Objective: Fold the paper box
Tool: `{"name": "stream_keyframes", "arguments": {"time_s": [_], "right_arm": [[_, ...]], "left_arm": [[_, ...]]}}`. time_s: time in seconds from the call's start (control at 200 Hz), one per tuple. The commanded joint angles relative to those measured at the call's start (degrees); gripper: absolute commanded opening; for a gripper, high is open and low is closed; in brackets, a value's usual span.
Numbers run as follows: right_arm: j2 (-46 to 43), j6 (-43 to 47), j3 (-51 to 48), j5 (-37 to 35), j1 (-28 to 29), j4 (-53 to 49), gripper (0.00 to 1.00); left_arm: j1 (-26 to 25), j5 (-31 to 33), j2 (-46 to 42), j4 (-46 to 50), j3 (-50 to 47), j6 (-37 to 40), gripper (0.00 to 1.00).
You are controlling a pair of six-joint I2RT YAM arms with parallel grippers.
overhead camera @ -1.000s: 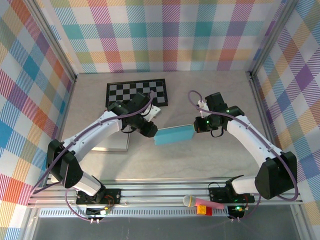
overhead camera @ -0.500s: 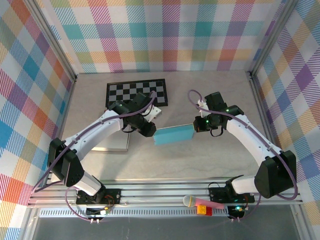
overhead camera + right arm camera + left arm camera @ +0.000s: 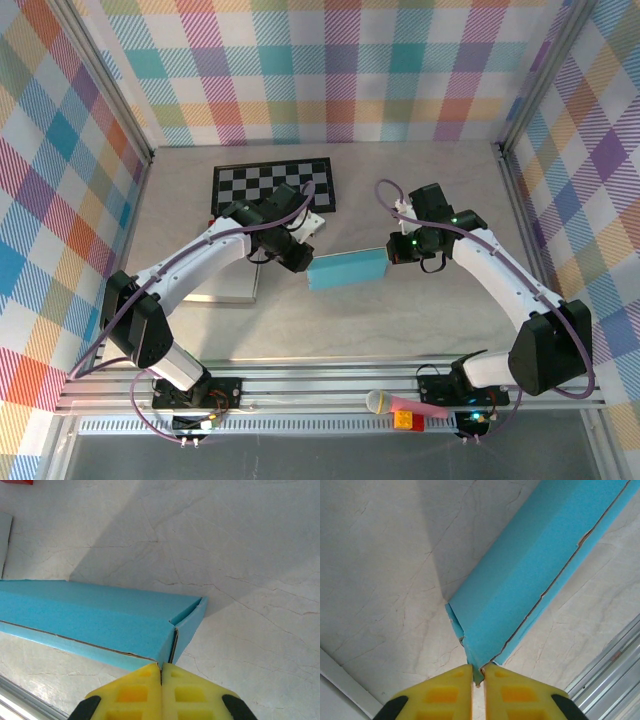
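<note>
Over the marbled tabletop (image 3: 350, 330), a seemingly light, crease-prone paper box (image 3: 347, 269) is being clamped at its end flaps by the left gripper (image 3: 478, 670) and the right gripper (image 3: 161, 667).

The box (image 3: 348, 269) is a long, slim turquoise paper shape, folded closed along a side seam, with its end flaps gaping slightly. It lies nearly crosswise, near the checkerboard (image 3: 274, 186), in front of that board's right corner.

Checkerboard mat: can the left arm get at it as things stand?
Probably not yet: the mat lies close beside its wrist, but the left fingers are pinching the blue box.
</note>
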State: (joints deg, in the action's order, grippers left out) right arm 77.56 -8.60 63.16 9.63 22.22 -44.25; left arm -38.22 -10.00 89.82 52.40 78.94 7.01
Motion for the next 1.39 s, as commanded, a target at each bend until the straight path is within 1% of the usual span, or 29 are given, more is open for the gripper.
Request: {"name": "stream_keyframes", "arguments": {"time_s": [0.0,0.095,0.305,0.4,0.595,0.745,1.035,1.39], "right_arm": [[0.58,-0.78,1.29,0.83,0.46,-1.23,0.0],[0.58,-0.87,1.29,0.83,0.45,-1.19,0.0],[0.31,-1.47,1.18,0.7,0.46,-1.27,0.0],[0.05,-2.6,1.21,0.83,0.46,-1.1,0.0],[-0.47,-6.72,0.75,1.27,0.67,0.25,0.0],[-0.35,-8.22,0.7,1.09,0.82,0.36,0.0],[-0.04,-8.8,0.93,1.01,0.81,0.17,0.0],[0.31,-8.8,1.01,0.92,0.81,0.04,0.0]], "left_arm": [[-0.45,-0.99,0.4,0.77,1.94,0.21,0.1],[-0.45,-0.9,0.62,0.77,1.98,-0.1,0.08],[-0.62,-0.42,0.83,0.51,1.92,-2.25,0.06],[-0.85,-0.57,0.71,-0.25,1.84,-5.33,0.06],[-1.68,1.81,-0.29,-3.87,-0.31,-13.68,0.04],[-1.67,3.27,-0.88,-5.68,-1.73,-17.37,0.02],[-1.25,1.09,0.48,-6.52,-1.72,-22.83,0.0],[-0.19,-0.79,1.06,-6.03,-1.81,-24.75,0.0]]}}
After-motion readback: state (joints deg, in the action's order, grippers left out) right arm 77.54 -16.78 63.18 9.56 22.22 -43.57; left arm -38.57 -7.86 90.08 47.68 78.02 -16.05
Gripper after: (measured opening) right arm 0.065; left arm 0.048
